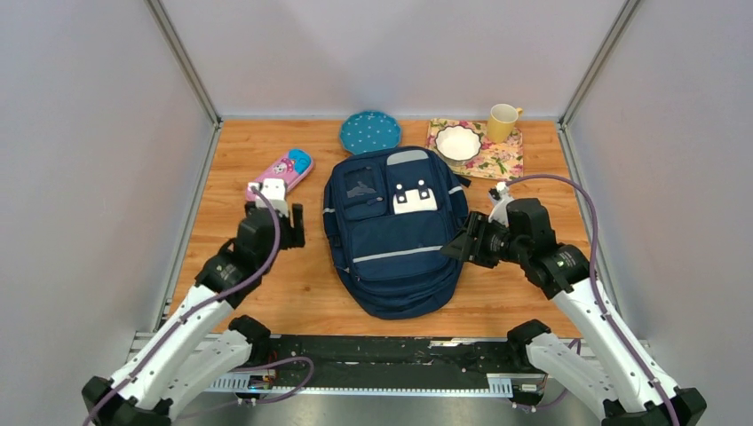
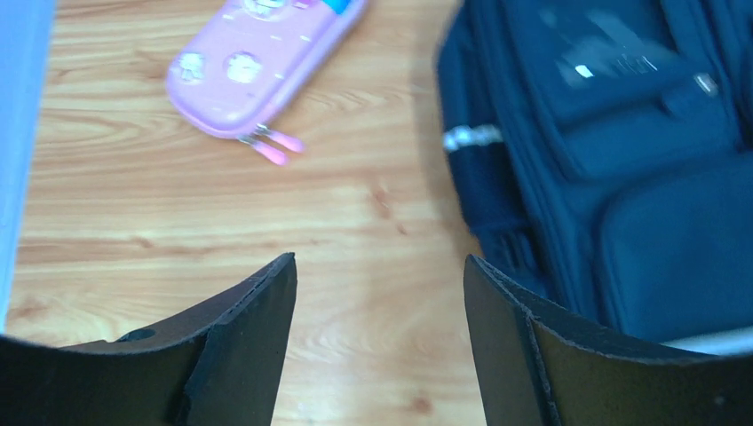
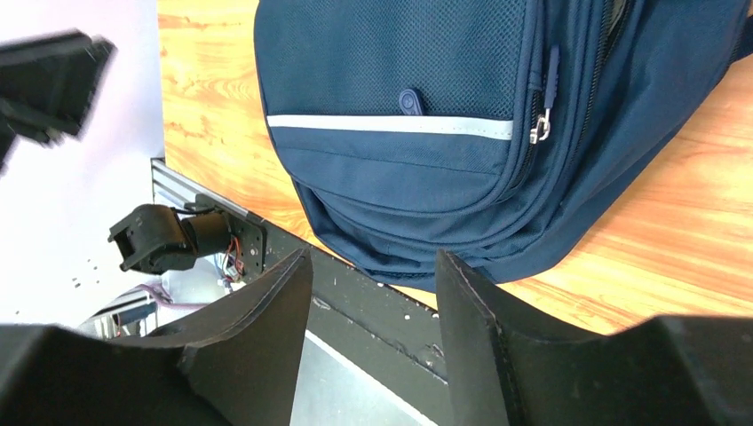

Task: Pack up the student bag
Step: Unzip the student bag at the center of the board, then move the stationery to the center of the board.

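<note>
Both released and empty, left hand (image 2: 380, 266) and right hand (image 3: 373, 259) flank the student bag (image 1: 395, 244).

The student bag (image 1: 395, 235) is navy blue, with thin pale reflective stripes, a white patch and a grey top panel. The pencil case (image 1: 281, 173) is pink with a blue end. The plate (image 1: 369, 132) is teal with small white dots. The cloth (image 1: 502, 161) is yellow with a pink floral pattern. The bowl (image 1: 458, 142) is white. The mug (image 1: 502, 122) is yellow. The table (image 1: 302, 284) shows orange-brown wood grain.
</note>
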Tool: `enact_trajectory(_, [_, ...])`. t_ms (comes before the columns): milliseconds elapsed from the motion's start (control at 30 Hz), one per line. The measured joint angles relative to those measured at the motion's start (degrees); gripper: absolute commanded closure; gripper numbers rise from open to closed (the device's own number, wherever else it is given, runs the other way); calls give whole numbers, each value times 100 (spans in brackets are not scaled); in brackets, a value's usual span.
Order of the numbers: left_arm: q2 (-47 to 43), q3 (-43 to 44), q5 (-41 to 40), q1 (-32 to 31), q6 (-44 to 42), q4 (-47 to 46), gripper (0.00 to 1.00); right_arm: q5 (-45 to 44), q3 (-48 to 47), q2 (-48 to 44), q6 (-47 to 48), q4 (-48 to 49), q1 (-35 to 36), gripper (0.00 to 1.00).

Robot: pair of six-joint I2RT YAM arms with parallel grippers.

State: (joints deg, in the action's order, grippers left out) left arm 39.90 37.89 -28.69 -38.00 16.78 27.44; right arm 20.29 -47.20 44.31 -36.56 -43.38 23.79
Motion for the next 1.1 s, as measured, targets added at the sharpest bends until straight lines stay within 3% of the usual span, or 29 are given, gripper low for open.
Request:
enact_trajectory(133, [715,492,1217,1963,-328,-315,24,155,0,136,0,39,0,44])
enact_trajectory(300, [2129,1084,2712,3486,-826,-848,23,319,0,129,46,94,0,44])
enact_trajectory(467, [3545,1770,3689,4094,-1224,-1510,23,455,0,136,133,92,0,44])
enact_trajectory(767, [5608,2653,4586,4815,-1563,-2264,22,662,-103,693,365,136,0,44])
enact_trajectory(1100, [7075,3475,5226,5248,-1648,-2820,22,1091,-251,1753,664,291,0,44])
